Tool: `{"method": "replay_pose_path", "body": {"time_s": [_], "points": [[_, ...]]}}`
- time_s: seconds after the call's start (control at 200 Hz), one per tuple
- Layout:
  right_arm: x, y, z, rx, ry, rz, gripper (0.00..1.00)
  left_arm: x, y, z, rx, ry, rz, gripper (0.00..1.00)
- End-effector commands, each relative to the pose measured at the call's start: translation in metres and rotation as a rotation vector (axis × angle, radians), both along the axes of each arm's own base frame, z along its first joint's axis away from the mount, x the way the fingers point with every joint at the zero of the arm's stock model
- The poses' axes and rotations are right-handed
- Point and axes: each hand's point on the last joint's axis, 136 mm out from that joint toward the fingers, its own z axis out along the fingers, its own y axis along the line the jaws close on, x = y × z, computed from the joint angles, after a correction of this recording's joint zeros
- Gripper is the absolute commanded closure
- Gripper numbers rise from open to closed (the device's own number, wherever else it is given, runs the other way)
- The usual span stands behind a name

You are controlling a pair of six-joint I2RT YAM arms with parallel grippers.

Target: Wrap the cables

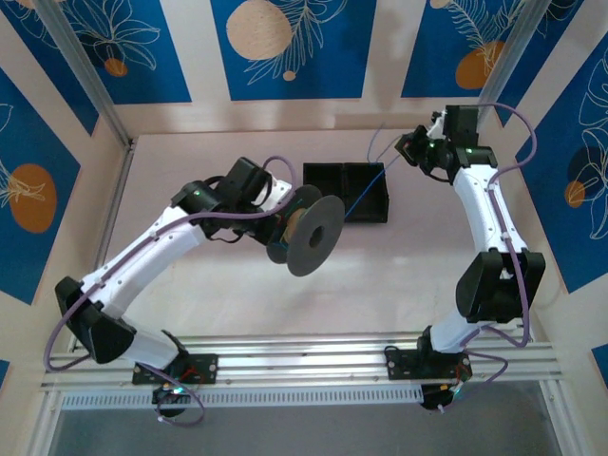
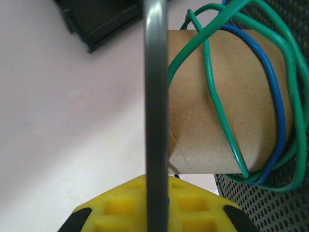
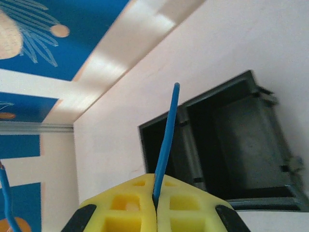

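A spool with a brown cardboard core and dark disc ends hangs above the table's middle. My left gripper is shut on the rim of one disc. Green cable and blue cable lie in loose turns around the core. From the spool the blue cable runs taut over the black tray up to my right gripper. My right gripper is shut on that blue cable, whose short free end sticks out past the yellow fingers.
The black tray with its compartments sits at the back of the table, left of the right gripper. The perforated far disc stands right of the core. Walls with blue panels close in the back and sides.
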Motion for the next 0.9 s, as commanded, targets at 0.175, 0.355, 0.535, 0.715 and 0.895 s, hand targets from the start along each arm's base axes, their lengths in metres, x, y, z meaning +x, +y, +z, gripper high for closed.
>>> {"method": "replay_pose_path", "body": {"time_s": [0.175,0.355,0.535,0.715,0.895], "points": [[-0.019,0.082,0.100,0.003,-0.221,0.125,1.00,0.030,0.021,-0.007,0.216,-0.061,0.097,1.00],[-0.051,0.153,0.127,-0.043,-0.332,0.253,1.00,0.052,0.010,0.004,0.207,-0.083,0.125,1.00],[-0.097,0.216,0.143,-0.054,-0.543,0.384,1.00,0.079,0.018,0.020,0.136,-0.087,0.284,1.00],[-0.134,0.242,0.143,0.040,-0.784,0.483,1.00,0.096,0.030,0.039,-0.072,-0.054,0.419,1.00],[-0.162,0.265,0.129,0.169,-0.881,0.649,1.00,0.106,0.038,0.050,-0.210,-0.019,0.483,1.00]]}}
